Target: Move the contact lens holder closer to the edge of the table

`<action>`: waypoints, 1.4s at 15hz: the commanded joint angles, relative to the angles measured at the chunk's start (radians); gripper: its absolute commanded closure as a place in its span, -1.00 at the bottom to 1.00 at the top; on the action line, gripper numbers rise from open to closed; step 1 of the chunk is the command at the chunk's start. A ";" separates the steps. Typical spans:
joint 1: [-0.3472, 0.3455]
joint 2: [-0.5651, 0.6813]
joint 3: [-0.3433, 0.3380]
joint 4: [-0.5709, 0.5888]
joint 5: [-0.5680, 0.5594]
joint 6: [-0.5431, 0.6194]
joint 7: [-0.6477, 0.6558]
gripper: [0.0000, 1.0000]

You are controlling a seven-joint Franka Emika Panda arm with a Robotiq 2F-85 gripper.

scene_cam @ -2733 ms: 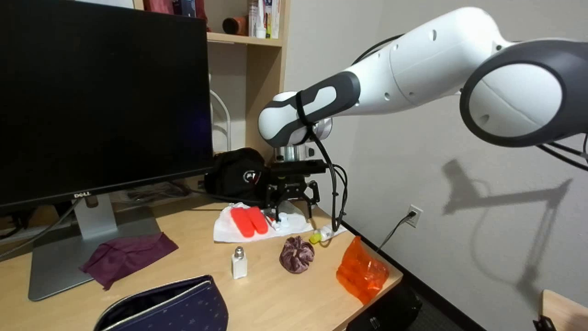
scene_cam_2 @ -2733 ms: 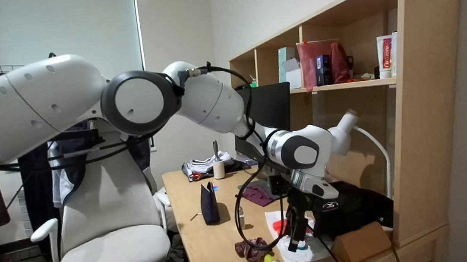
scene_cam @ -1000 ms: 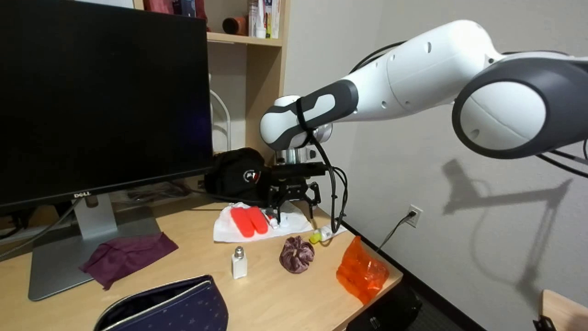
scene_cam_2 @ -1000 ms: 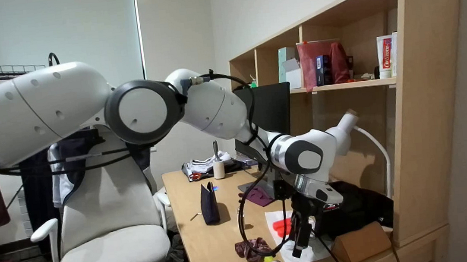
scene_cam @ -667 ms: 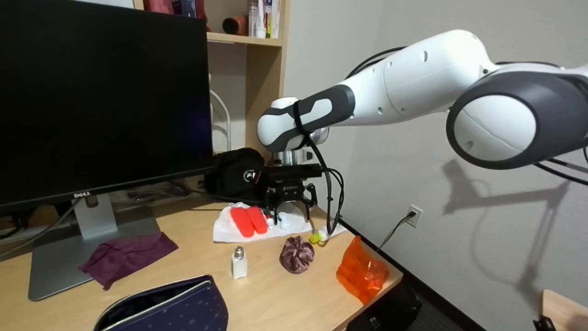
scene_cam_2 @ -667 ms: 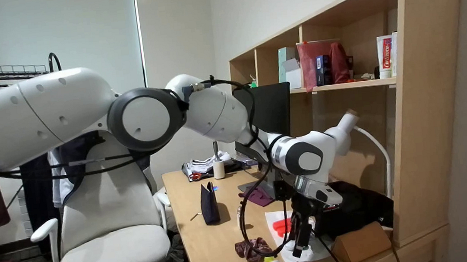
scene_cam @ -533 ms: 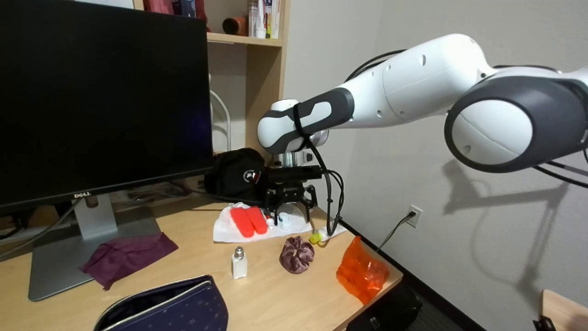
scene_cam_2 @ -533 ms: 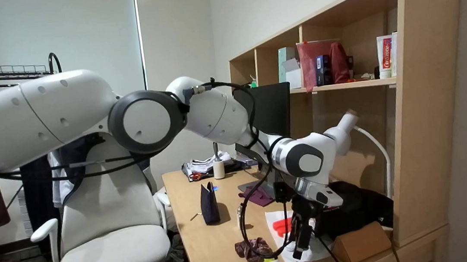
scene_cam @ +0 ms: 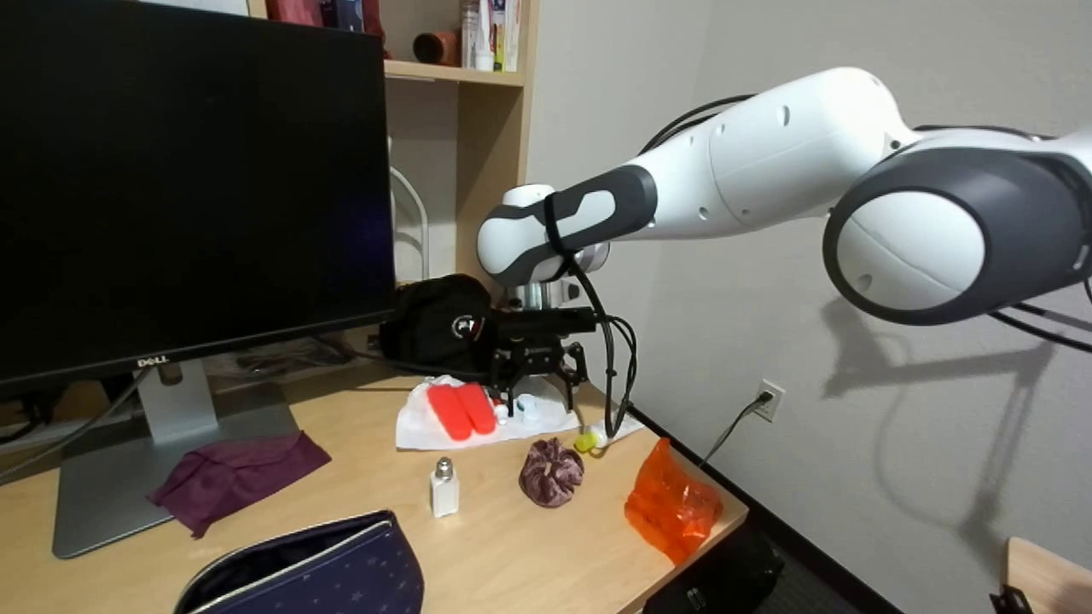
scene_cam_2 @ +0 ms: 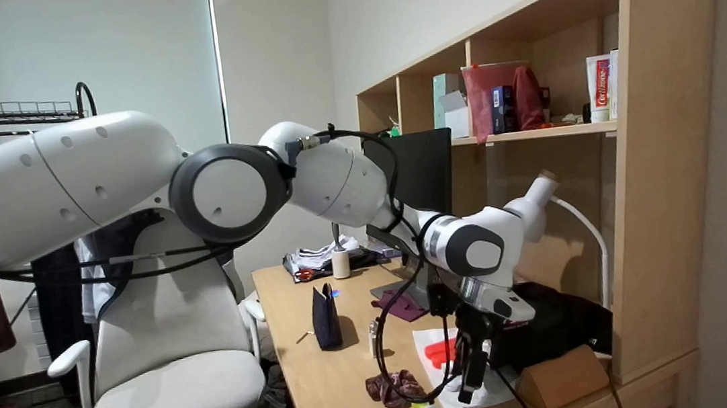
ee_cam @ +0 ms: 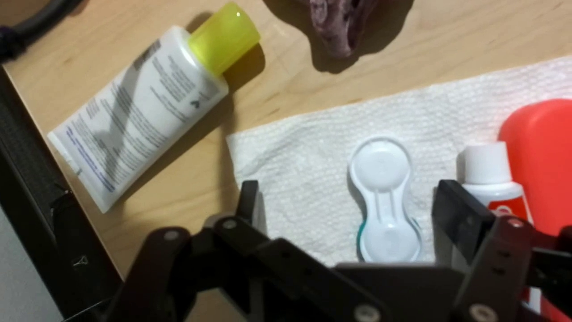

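The contact lens holder (ee_cam: pixel 385 201) is a small white case with two round wells and a teal edge underneath. It lies flat on a white paper towel (ee_cam: pixel 308 147) on the light wooden table (ee_cam: pixel 290 89). It also shows between the fingers in an exterior view (scene_cam: pixel 528 408); the arm's gripper mostly hides it in an exterior view (scene_cam_2: pixel 466 392). My gripper (ee_cam: pixel 351 199) is open, its fingers on either side of the holder, apart from it, with the right finger nearer. The gripper also shows over the towel in an exterior view (scene_cam: pixel 541 408). Fingertip height above the towel is hard to tell.
A small white-capped tube (ee_cam: pixel 487 170) and red cases (ee_cam: pixel 543 170) lie close by the right finger. A yellow-capped tube (ee_cam: pixel 147 112) lies near the table's side edge. A maroon scrunchie (scene_cam: pixel 551 473), white bottle (scene_cam: pixel 444 490) and orange bag (scene_cam: pixel 674 503) stand nearer the front.
The arm's elbow has dropped and the gripper has shifted slightly, lower and a little toward the back of the table. The fingers stay open. The holder has not visibly moved.
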 commanded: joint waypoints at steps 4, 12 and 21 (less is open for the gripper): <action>-0.002 0.006 0.009 0.028 0.007 -0.002 -0.008 -0.06; 0.002 0.006 0.011 0.035 0.005 -0.002 -0.011 0.78; 0.016 -0.058 0.011 -0.025 0.000 0.050 -0.032 0.73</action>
